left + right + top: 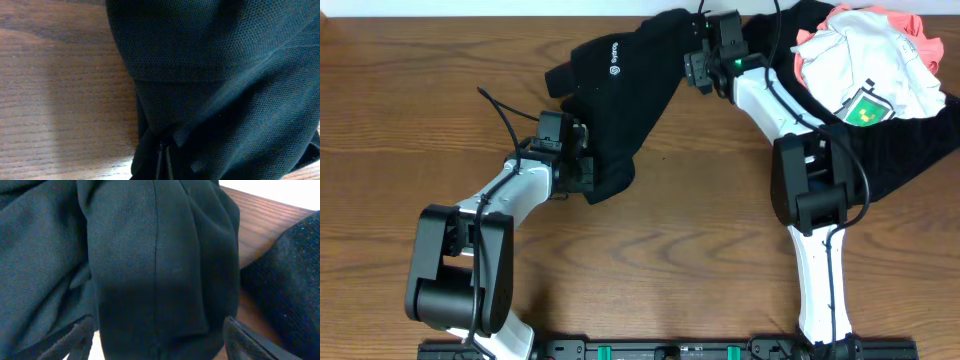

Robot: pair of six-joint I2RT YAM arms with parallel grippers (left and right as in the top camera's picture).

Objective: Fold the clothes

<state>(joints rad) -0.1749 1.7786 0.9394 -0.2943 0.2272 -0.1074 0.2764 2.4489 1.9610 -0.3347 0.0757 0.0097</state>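
From above, you see the black shirt [620, 115] stretched slantwise across the wooden table [670, 260], with its small white logo [613, 69] facing up near the top edge. Your left claw [582, 165] is at the shirt's lower end, and your right claw [698, 62] is at its upper end. In the far right corner lies a pile: a white garment with green print [860, 55] is on top, a coral-pink one [923, 25] peeks out behind it, and more black cloth [910, 150] is spread beneath. In your left wrist view, black fabric fills most of the picture, with bare wood to the left. At the bottom edge the two fingers [160, 165] are pressed together, with a bunch of the shirt pinched between them. In your right wrist view, the fingers [75, 337] stand wide apart at the bottom corners. A thick fold of the black shirt sits between them, but you cannot tell whether they press on it. Table and more dark cloth show to the right.
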